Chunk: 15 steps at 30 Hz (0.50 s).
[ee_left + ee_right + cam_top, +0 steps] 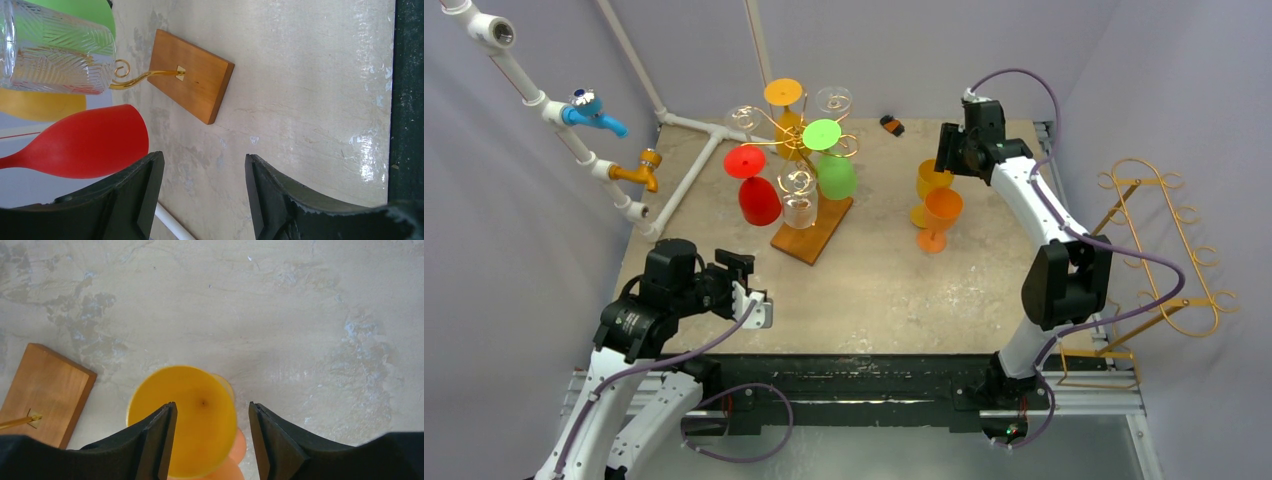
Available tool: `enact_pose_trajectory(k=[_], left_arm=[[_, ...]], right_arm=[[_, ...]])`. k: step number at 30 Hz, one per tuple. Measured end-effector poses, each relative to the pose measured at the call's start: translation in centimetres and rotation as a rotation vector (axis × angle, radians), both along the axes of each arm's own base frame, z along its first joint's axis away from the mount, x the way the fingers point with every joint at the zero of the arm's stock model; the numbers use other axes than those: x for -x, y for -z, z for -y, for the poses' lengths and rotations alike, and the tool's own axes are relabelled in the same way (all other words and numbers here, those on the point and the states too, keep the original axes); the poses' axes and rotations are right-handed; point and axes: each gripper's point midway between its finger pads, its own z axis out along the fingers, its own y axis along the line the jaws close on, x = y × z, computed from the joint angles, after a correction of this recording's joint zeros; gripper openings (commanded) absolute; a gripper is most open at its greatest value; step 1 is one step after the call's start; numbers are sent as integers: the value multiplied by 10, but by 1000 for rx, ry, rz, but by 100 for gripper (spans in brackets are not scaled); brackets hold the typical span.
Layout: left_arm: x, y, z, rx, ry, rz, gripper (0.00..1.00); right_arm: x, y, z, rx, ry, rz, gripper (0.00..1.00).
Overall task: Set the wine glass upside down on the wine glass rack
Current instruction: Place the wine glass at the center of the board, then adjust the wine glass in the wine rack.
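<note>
On the table [894, 290], the job looks partly done. The wine glass rack [810, 236], on its wooden base, already carries several glasses hanging bowl-down, among them a red glass [759, 200], a green glass [836, 177] and a clear glass [799, 208]. Two more stand well to its right: a yellow wine glass [182, 415] and, just beside it toward the near edge, an orange glass [943, 212]. The yellow wine glass is upright, long axis vertical, mouth up and foot on the table. It is not yet lifted, turned over or hung. The right gripper [210, 410] hovers above its rim, jaws apart, grasping nothing. The left gripper [202, 165], near the rack's base, is likewise spread and empty.
</note>
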Motion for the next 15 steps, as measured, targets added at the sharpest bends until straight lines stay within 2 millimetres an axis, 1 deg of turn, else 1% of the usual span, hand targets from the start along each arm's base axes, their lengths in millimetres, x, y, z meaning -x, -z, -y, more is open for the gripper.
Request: enact_pose_trajectory(k=[3,5,6,7,9,11,13,14,15], left_arm=[[-1,0,0,0,-1,-1,65],[-1,0,0,-1,-1,-2,65],[-1,0,0,-1,-2,-2,65],[-1,0,0,-1,-4,-3,65],[-2,1,0,2,-8,-7,65],[-2,1,0,2,-10,-10,65],[-3,1,0,3,-13,-16,65],[-4,1,0,3,-16,-19,65],[-5,0,1,4,-18,-19,65]], right_arm=[[0,-2,0,-3,2,4,64],[1,-8,0,-9,4,18,71],[2,-14,0,-12,4,33,88],[3,-22,0,-17,3,51,97],[7,-49,-5,-50,-17,121,99],[11,-84,-14,-92,-63,230,99],[22,-118,-28,-134,-133,350,99],[28,-132,-39,-148,-179,405,99],[34,-141,-50,-154,-228,449,99]])
